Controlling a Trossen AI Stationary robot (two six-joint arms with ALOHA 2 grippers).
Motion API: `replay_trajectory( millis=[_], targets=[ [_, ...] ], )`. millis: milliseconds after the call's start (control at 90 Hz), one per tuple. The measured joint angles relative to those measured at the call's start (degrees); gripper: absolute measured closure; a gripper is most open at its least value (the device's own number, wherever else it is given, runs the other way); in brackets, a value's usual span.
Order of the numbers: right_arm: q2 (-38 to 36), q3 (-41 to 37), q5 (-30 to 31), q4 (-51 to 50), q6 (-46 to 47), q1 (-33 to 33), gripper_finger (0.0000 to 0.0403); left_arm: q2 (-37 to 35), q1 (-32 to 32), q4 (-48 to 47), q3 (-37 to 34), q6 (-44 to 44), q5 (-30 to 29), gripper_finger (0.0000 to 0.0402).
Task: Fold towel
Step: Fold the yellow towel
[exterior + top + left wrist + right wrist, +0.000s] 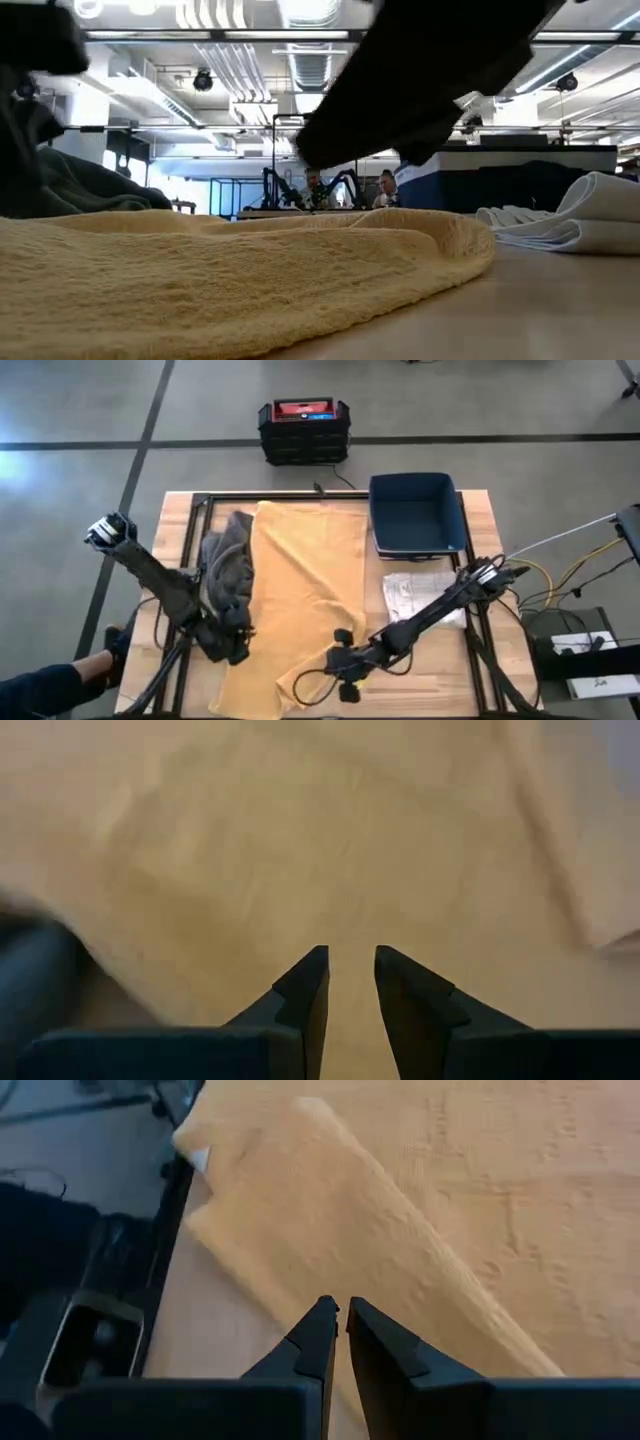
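A yellow towel (305,580) lies spread along the middle of the table, rumpled, with a fold raised near its near right corner (330,1210). It fills the foreground of the low view (200,270). My left gripper (238,648) is at the towel's near left edge, its fingers a little apart over yellow cloth (350,965) with nothing between them. My right gripper (335,665) is at the towel's near right edge, fingers together (340,1312), pointing at the fold's rim. Whether either touches the towel cannot be told.
A grey towel (225,565) lies crumpled along the yellow towel's left side. A blue bin (415,515) stands at the far right, with folded white cloth (410,595) in front of it. A black and red case (303,430) sits on the floor beyond the table.
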Motion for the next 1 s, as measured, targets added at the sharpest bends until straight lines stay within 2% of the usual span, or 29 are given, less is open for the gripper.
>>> replay_trajectory(
  millis=[189,378,589,756,1000],
  targets=[
    [8.0,8.5,-0.6,-4.3,4.4,1.6,0.0384,9.0,-1.6,4.0,0.2,-2.7,4.5,0.0329],
    [10.7,15.0,-0.1,-17.9,11.5,4.2,0.0384,15.1,-1.9,4.4,1.2,-2.6,6.6,0.0329],
    [8.9,15.5,-0.7,-28.1,18.1,9.2,0.0385,16.0,-2.1,4.0,1.0,-3.3,6.6,0.0329],
    [7.8,15.6,-0.7,-38.9,26.7,12.7,0.0385,14.9,-2.5,3.5,0.9,-3.3,6.4,0.0329],
    [5.4,15.2,-2.9,-47.7,33.0,16.5,0.0385,14.0,-2.6,3.4,0.8,-3.2,6.5,0.0329]
  ],
)
